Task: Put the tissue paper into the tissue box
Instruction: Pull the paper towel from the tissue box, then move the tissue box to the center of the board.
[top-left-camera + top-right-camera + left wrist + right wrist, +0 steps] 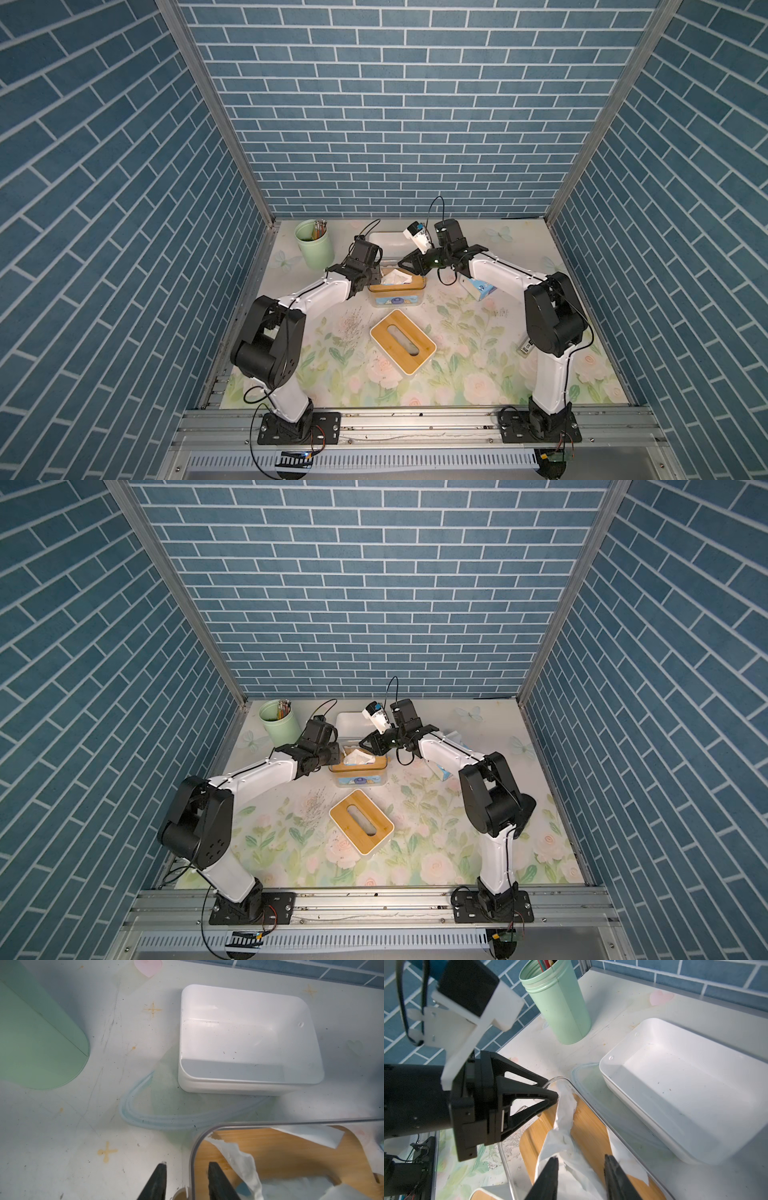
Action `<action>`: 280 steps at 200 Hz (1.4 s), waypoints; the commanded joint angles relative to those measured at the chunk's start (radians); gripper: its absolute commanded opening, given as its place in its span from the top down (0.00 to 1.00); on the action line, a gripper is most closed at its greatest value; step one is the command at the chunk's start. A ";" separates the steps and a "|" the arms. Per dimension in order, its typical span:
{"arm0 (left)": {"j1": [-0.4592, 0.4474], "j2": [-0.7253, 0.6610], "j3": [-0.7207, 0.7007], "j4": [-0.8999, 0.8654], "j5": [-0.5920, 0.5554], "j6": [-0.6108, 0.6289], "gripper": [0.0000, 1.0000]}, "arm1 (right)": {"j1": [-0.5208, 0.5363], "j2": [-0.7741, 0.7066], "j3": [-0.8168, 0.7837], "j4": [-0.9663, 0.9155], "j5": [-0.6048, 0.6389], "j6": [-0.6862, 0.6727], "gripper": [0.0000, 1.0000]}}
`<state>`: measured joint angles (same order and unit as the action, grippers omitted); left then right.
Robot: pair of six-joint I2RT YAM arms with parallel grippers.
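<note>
Tissue paper (397, 276): crumpled white sheet inside the clear tissue box (397, 302), far half of the surface (457, 374), draped over a bamboo panel (291, 1151).
Left hand (187, 1164): jaws partly apart, straddling the box's end wall, gripping nothing.
Right hand (581, 1157): jaws apart over the sheet, not pinching; judged positioned to let it settle.
Bamboo lid (409, 330): set aside mid-surface, presumably for refitting.
</note>
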<state>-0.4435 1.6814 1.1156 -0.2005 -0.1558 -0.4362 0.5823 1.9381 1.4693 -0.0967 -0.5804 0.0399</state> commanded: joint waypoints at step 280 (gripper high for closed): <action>-0.040 -0.183 -0.346 0.314 0.087 0.026 0.53 | 0.124 -0.220 -0.555 0.416 0.482 0.319 0.52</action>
<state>-0.4801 1.4494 0.7120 0.0559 -0.0074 -0.4320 0.7235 1.6913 0.8742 0.2626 -0.1493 0.3107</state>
